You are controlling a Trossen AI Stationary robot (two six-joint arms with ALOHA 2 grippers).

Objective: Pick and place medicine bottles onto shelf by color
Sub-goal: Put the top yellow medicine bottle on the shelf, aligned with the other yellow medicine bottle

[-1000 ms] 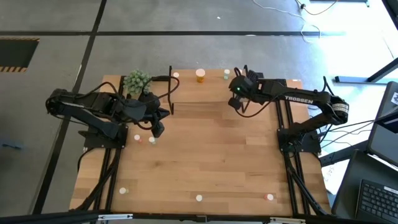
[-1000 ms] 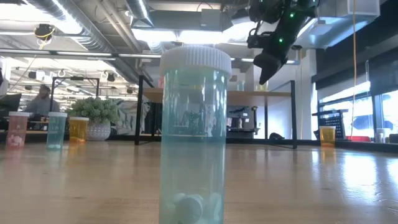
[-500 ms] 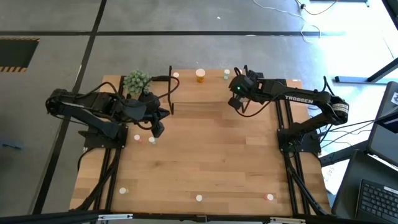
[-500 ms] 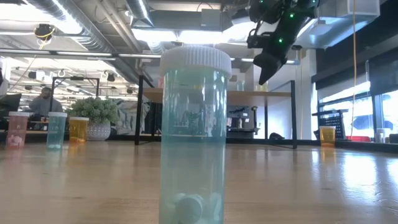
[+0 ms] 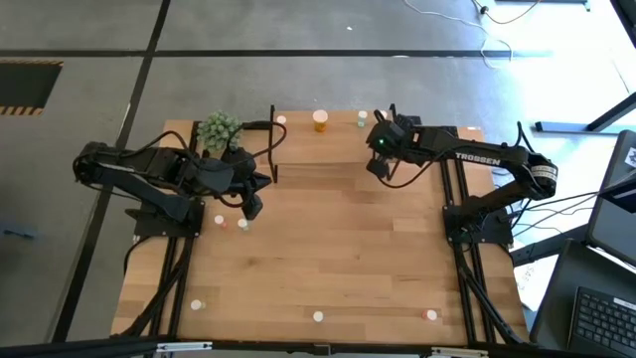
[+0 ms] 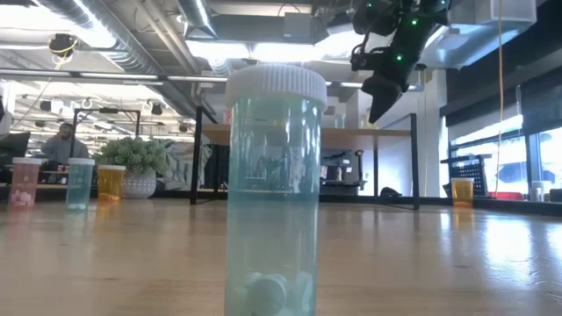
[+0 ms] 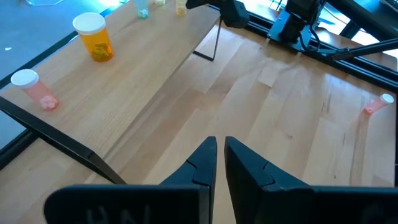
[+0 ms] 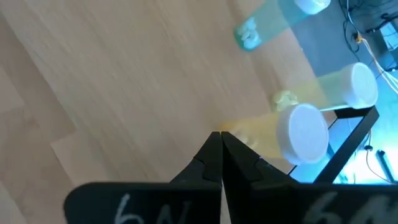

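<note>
The left hand (image 5: pixel 254 209) waits high over the bench (image 5: pixel 338 259), fingers nearly together and empty, with two small bottles (image 5: pixel 231 223) just beside it. The shelf (image 5: pixel 328 169) carries an orange bottle (image 5: pixel 320 120) at its far edge. The right hand (image 5: pixel 377 165), pinched shut and empty, has edged slightly back above the shelf's right end, suggesting a placement just finished; several bottles remain on the bench.
</note>
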